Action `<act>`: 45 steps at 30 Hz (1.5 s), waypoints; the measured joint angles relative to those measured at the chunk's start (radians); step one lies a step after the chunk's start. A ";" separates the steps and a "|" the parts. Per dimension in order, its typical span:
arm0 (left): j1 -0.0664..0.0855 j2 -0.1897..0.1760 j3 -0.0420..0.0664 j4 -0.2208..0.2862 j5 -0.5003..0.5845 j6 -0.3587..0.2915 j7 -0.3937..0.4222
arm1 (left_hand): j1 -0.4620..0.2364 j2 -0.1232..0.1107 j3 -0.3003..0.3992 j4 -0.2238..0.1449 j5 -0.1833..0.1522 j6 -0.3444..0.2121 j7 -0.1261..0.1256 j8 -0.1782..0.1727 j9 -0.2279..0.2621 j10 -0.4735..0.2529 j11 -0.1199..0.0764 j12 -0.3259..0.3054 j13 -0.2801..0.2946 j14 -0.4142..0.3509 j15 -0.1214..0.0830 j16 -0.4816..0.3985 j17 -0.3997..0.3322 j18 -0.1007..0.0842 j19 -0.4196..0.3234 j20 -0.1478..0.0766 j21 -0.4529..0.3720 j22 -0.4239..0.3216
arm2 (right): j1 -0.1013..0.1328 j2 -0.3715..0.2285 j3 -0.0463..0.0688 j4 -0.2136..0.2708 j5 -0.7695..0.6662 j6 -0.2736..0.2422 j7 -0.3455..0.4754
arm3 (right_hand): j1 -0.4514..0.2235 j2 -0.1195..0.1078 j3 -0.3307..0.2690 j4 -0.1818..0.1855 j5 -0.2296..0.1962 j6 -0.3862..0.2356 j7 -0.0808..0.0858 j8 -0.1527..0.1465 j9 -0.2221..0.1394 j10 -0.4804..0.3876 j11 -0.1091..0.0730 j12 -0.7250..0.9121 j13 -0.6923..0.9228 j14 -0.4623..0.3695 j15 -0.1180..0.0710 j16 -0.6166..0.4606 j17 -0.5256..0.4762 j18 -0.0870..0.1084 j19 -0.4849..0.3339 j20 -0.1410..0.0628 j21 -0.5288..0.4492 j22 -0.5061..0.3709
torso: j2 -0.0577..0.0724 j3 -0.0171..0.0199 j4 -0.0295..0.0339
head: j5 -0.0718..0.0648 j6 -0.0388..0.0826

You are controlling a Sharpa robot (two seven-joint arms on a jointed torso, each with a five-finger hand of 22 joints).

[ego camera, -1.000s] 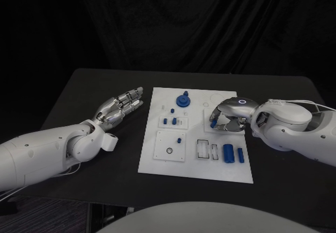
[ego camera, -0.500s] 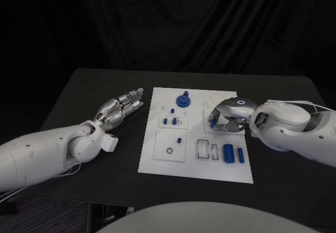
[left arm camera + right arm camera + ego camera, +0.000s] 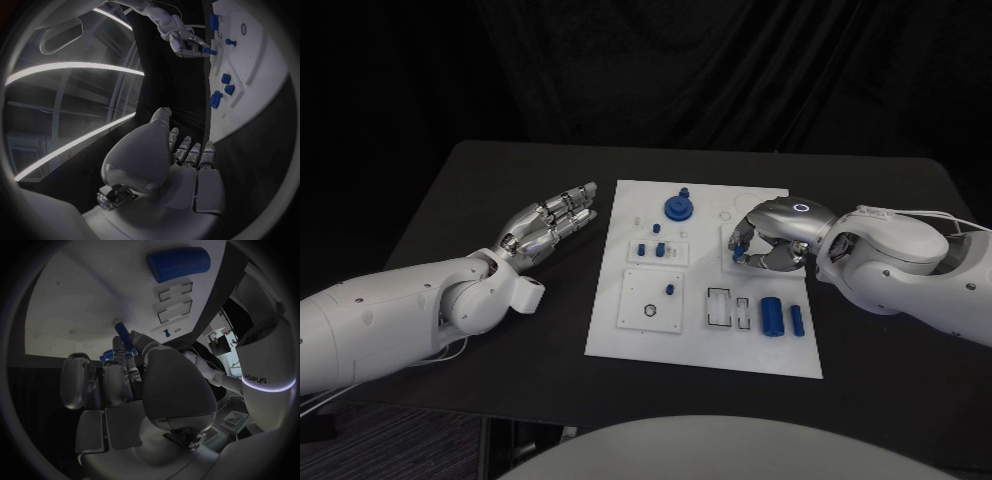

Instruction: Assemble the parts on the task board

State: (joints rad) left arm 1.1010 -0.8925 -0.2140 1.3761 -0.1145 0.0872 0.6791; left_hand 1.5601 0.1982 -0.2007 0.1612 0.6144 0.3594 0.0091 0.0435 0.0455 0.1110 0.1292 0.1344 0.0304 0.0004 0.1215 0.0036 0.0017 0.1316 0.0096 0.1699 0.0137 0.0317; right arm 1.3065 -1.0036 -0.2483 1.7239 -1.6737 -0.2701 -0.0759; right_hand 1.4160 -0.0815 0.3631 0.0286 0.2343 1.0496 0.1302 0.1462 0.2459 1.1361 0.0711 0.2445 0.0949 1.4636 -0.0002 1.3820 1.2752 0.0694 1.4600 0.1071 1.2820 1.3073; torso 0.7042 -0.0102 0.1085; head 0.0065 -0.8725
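Observation:
The white task board (image 3: 625, 335) lies mid-table. My right hand (image 3: 769, 240) hovers over its right side and pinches a small blue peg (image 3: 737, 256) between thumb and fingers. In the right wrist view the peg (image 3: 123, 335) sticks out from the fingertips just above the board (image 3: 75, 305). The left wrist view shows that same hand (image 3: 183, 40) with the peg (image 3: 208, 51) in it. My left hand (image 3: 553, 220) hovers open to the left of the board, holding nothing.
On the board are a blue gear-shaped part (image 3: 678, 208) at the far end, small blue pegs (image 3: 646, 247) in the middle, and two blue cylinders (image 3: 770, 314) near the right front beside rectangular slots (image 3: 718, 306). Black table surrounds the board.
My right hand has shifted slightly over the board with the peg still in its fingers. The left hand has not moved.

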 measured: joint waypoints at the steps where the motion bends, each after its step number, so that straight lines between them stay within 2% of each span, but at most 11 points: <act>1: 0.000 0.000 0.000 0.000 0.000 0.000 0.000 | 0.000 0.000 0.000 0.000 0.000 0.000 0.000 0.000 0.000 0.000 0.000 0.000 0.000 0.000 0.000 0.000 0.000 0.000 0.000 0.000 0.000 0.000 | 0.004 -0.002 0.000 0.004 0.000 -0.005 0.000 | 0.000 0.000 0.000 0.000 0.000 0.000 0.000 0.000 0.001 0.000 0.000 0.000 0.000 0.000 0.000 0.000 0.000 0.000 0.000 0.000 0.000 0.000 | 0.000 0.0000 0.0000 | 0.000 0.000; 8: -0.002 -0.002 0.000 0.001 0.000 0.000 0.000 | 0.000 0.000 0.000 0.000 0.000 0.004 0.004 0.000 0.001 0.000 0.000 0.000 0.000 0.000 0.000 0.000 -0.001 0.000 0.000 0.000 0.000 0.000 | 0.047 -0.024 0.000 0.055 0.000 -0.033 0.001 | 0.004 0.004 0.003 0.003 -0.004 0.013 -0.001 0.009 0.006 0.016 -0.006 -0.009 0.000 0.003 -0.003 0.000 0.000 0.000 -0.004 -0.004 0.000 0.000 | 0.000 0.0000 0.0000 | 0.000 0.000; 13: -0.002 -0.002 0.000 0.001 0.000 0.000 0.000 | 0.000 0.000 0.000 0.000 0.000 0.004 0.004 0.000 0.001 0.000 0.000 0.000 0.000 0.000 0.000 0.000 -0.001 0.000 0.000 0.000 0.000 0.000 | 0.081 -0.031 0.001 0.130 0.008 -0.040 0.000 | 0.006 0.006 0.003 0.003 -0.004 0.015 0.001 0.012 0.006 0.026 -0.010 -0.016 0.000 0.001 -0.006 0.000 -0.002 0.000 0.000 -0.007 0.000 0.000 | 0.000 -0.0002 0.0000 | 0.003 0.000; 16: -0.002 0.000 0.000 -0.001 0.000 0.000 0.000 | 0.000 0.000 0.000 0.000 0.000 0.004 0.004 0.000 0.001 0.000 0.000 0.000 0.000 0.000 0.000 0.000 -0.001 0.000 0.000 0.000 0.000 0.000 | 0.088 -0.015 0.001 0.168 0.017 -0.040 0.002 | 0.007 0.007 0.003 0.003 -0.003 0.019 0.005 0.012 0.006 0.031 -0.009 -0.019 -0.002 0.000 -0.007 0.000 -0.002 0.000 0.000 -0.007 0.000 0.000 | 0.000 -0.0002 0.0000 | 0.004 0.000; 20: -0.003 0.002 0.000 -0.001 0.000 0.000 0.000 | 0.000 0.000 0.003 -0.003 0.002 0.003 0.004 0.000 0.001 0.000 0.000 0.000 0.000 0.000 0.000 0.000 -0.001 0.000 0.000 0.000 0.000 0.000 | 0.089 0.039 0.001 0.186 0.027 -0.032 0.008 | 0.016 0.003 0.007 -0.001 0.009 0.019 0.005 0.013 0.006 0.034 -0.012 -0.028 -0.006 0.004 -0.011 0.000 -0.001 0.000 0.000 -0.007 0.000 0.000 | 0.000 -0.0004 0.0001 | 0.008 0.000; 23: -0.003 0.003 0.000 -0.001 0.000 0.000 0.000 | 0.000 0.000 0.003 -0.003 0.004 0.004 0.004 0.000 0.001 0.000 0.000 0.000 0.000 0.000 0.000 0.000 -0.001 0.000 0.000 0.000 0.000 0.000 | 0.078 0.081 0.001 0.184 0.026 -0.020 0.015 | 0.017 0.004 0.007 -0.001 0.009 0.019 0.005 0.015 0.006 0.034 -0.012 -0.028 -0.006 0.004 -0.011 0.000 -0.001 0.000 -0.002 -0.009 0.000 0.000 | 0.000 -0.0006 0.0006 | 0.011 0.000; 27: -0.003 0.002 0.000 0.003 0.000 0.000 0.000 | -0.006 0.006 0.003 -0.006 -0.009 0.004 0.004 0.000 0.001 0.000 0.000 0.000 0.000 0.000 0.000 0.000 -0.001 0.000 0.000 0.000 0.000 0.000 | 0.046 0.136 0.001 0.163 0.016 -0.001 0.023 | 0.019 0.002 0.007 -0.001 0.011 0.019 0.005 0.016 0.006 0.034 -0.012 -0.033 -0.006 0.004 -0.011 0.001 0.003 0.000 -0.003 -0.011 0.005 0.000 | 0.000 -0.0006 0.0006 | 0.012 0.000; 29: -0.003 0.002 0.000 0.004 0.000 -0.001 0.000 | -0.021 0.016 -0.007 0.014 -0.029 0.004 0.004 0.000 0.001 0.000 0.000 0.000 0.000 0.000 0.000 0.000 -0.001 0.000 0.000 0.000 0.000 0.000 | 0.031 0.159 0.001 0.153 0.009 0.005 0.026 | 0.019 0.002 0.007 -0.001 0.020 0.019 0.005 0.017 0.006 0.042 -0.009 -0.042 -0.006 0.004 -0.011 0.020 0.027 0.000 0.003 -0.018 0.033 0.000 | 0.000 -0.0007 0.0007 | 0.014 0.000; 32: -0.003 0.000 0.000 0.005 0.000 -0.001 0.000 | -0.035 0.013 -0.016 0.044 -0.052 0.003 0.004 0.000 0.001 0.000 0.000 0.004 0.000 0.000 0.000 0.000 -0.001 0.000 0.004 0.004 0.000 -0.001 | 0.011 0.193 0.000 0.136 -0.004 0.014 0.031 | 0.019 0.002 0.004 -0.004 0.021 0.021 0.006 0.018 0.006 0.052 -0.015 -0.044 -0.007 0.004 -0.011 0.021 0.027 0.000 0.003 -0.018 0.049 0.001 | 0.000 -0.0007 0.0007 | 0.015 0.000; 38: -0.003 0.000 0.000 0.005 0.000 -0.003 0.000 | -0.037 0.010 -0.020 0.056 -0.066 0.004 0.004 0.000 0.001 0.000 0.000 0.004 0.000 0.000 0.000 0.000 0.000 0.000 0.004 0.004 0.000 -0.003 | -0.020 0.230 0.001 0.106 -0.025 0.031 0.039 | 0.019 0.002 0.004 -0.004 0.021 0.021 0.007 0.018 0.006 0.052 -0.016 -0.044 -0.007 0.004 -0.011 0.021 0.023 0.000 0.003 -0.018 0.049 0.001 | 0.000 -0.0008 0.0010 | 0.014 0.000; 45: -0.004 0.005 0.000 0.003 0.000 -0.004 0.000 | -0.037 0.010 -0.018 0.060 -0.065 0.011 0.011 0.000 0.001 0.000 0.000 0.004 0.000 0.000 0.000 0.000 0.000 0.000 0.004 0.004 0.000 -0.003 | -0.046 0.249 0.000 0.082 -0.046 0.043 0.042 | 0.018 0.002 0.004 -0.004 0.021 0.021 0.007 0.019 0.006 0.052 -0.016 -0.048 -0.007 0.001 -0.014 0.021 0.023 0.000 0.003 -0.018 0.049 0.001 | 0.001 -0.0008 0.0008 | 0.015 0.000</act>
State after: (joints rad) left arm 1.0975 -0.8873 -0.2141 1.3794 -0.1146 0.0836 0.6792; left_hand 1.5230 0.2087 -0.2188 0.2209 0.5490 0.3702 0.0200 0.0435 0.0467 0.1111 0.1292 0.1385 0.0304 0.0005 0.1216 0.0036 0.0015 0.1316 0.0133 0.1736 0.0137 0.0285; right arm 1.2601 -0.7546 -0.2478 1.8056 -1.7193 -0.2274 -0.0340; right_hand 1.4344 -0.0793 0.3667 0.0244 0.2548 1.0704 0.1369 0.1647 0.2522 1.1885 0.0556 0.1963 0.0882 1.4642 -0.0137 1.4031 1.2986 0.0697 1.4634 0.0893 1.3309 1.3080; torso 0.7048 -0.0109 0.1093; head 0.0218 -0.8725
